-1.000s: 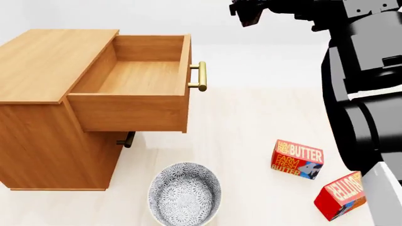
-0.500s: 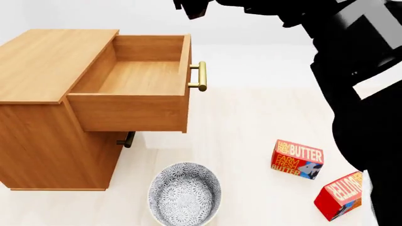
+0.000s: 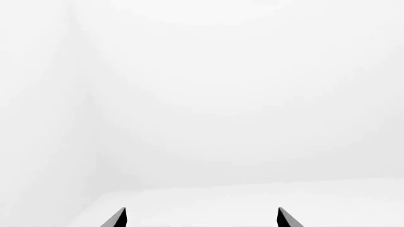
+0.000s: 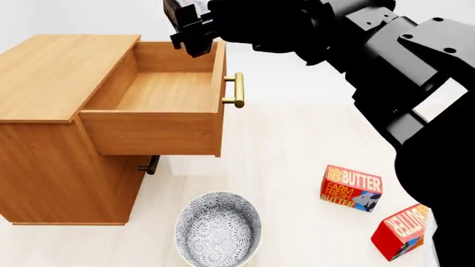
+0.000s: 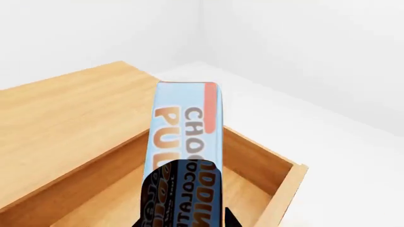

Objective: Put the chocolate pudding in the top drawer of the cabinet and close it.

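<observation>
The right gripper (image 4: 189, 28) is carrying the chocolate pudding (image 5: 186, 137), a thin printed box pinched between its jaws, above the far edge of the open top drawer (image 4: 159, 92) of the smooth wooden cabinet (image 4: 52, 72). Next, likely lowering and releasing inside. The left gripper (image 3: 200, 220) is hanging open, empty.

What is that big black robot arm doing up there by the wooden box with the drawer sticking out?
The robot's right gripper is holding a thin light-blue-and-brown chocolate pudding box above the open top drawer of the light-brown wooden cabinet. The drawer is pulled out and has nothing in it yet. On the floor sit a patterned bowl and two orange-red butter boxes, untouched. The left gripper is open, holding nothing and facing a blank white wall.
</observation>
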You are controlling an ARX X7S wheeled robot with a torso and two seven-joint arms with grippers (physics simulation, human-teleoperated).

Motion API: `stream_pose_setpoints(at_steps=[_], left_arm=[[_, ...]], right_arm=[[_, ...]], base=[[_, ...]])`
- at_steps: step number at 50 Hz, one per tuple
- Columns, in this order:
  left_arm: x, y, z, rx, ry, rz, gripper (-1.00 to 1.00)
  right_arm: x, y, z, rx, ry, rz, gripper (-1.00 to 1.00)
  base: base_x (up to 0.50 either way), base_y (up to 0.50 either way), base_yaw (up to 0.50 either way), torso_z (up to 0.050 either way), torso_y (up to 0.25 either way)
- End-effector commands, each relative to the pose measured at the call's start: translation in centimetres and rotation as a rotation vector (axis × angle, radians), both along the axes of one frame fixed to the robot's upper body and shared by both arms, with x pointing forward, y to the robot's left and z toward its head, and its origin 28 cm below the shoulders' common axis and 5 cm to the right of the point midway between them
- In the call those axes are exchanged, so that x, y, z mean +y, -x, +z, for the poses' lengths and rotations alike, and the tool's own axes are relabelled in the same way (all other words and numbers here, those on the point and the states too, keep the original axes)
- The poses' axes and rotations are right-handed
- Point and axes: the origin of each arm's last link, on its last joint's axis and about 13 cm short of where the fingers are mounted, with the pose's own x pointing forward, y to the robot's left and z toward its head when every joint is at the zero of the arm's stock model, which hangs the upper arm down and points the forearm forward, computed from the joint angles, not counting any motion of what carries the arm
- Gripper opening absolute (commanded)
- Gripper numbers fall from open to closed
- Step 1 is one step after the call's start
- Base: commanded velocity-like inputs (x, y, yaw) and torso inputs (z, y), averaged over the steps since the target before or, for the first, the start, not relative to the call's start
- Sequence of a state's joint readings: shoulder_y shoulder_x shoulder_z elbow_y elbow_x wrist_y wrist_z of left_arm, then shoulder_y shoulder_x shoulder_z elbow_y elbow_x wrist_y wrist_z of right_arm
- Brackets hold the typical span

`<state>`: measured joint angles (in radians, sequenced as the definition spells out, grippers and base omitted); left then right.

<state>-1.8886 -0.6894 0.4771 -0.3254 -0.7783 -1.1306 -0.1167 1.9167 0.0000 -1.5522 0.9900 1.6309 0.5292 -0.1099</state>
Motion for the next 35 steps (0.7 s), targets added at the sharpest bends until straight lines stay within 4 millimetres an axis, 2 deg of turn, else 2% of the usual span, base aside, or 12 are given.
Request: stream_pose_setpoints(at_steps=[1, 35], left_arm=[[0.7, 0.4, -0.4, 0.006, -0.001, 0.017, 1.0], [1.5, 0.8, -1.2, 0.024, -0.003, 0.044, 1.0]], right_arm=[[1.0, 0.2, -1.7, 0.036, 0.001, 0.019, -1.0], [1.4, 0.1, -5.4, 0.13, 0.015, 0.023, -1.0]], base=[[0.0, 0.0, 0.0, 0.0, 0.0], [0.0, 0.0, 0.0, 0.0, 0.0]])
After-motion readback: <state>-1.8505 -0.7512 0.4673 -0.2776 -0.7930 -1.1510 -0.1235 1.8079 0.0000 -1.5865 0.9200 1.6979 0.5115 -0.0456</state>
